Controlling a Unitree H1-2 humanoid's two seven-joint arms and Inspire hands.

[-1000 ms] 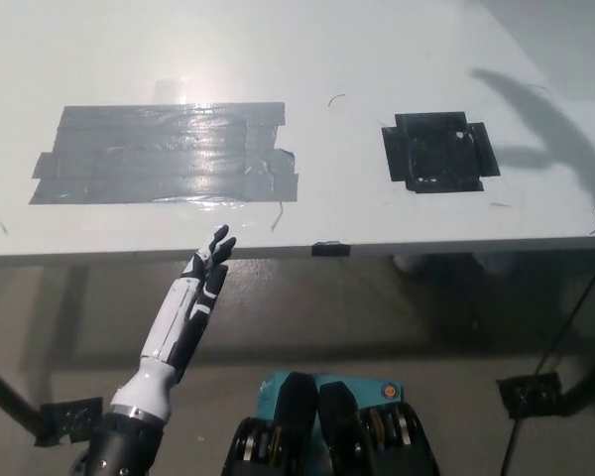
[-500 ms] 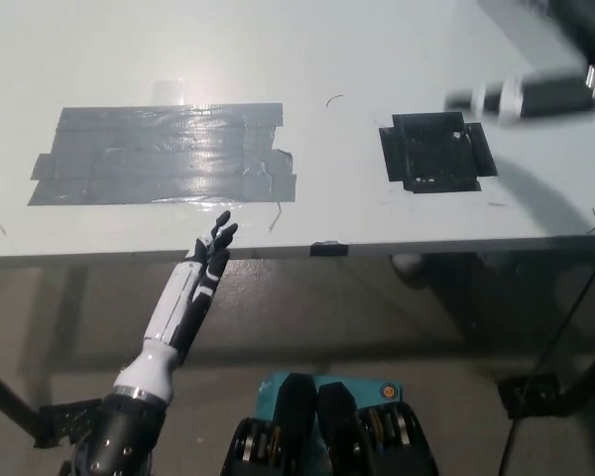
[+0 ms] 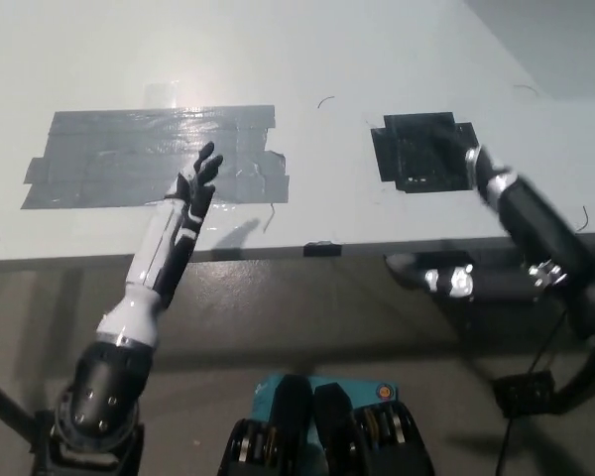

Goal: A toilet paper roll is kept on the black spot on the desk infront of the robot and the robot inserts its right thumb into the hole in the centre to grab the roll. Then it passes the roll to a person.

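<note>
fingers [image 3: 206, 159] of the left hand [image 3: 193, 188] are spread, now raised over the bench [image 3: 307, 59]. right hand [image 3: 476, 164] has arrived near the black spot [image 3: 421, 149]; its grip cannot be determined. no roll visible, so grasping cannot begin.

The black spot [image 3: 422, 151] is a square patch of dark tape, flat on the pale desk [image 3: 357, 59] toward its right side. Nothing rests on it.

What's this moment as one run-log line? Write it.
black spot: no toilet paper roll on it | left hand: open, above grey tape patch | right hand: blurred, near black spot
</note>
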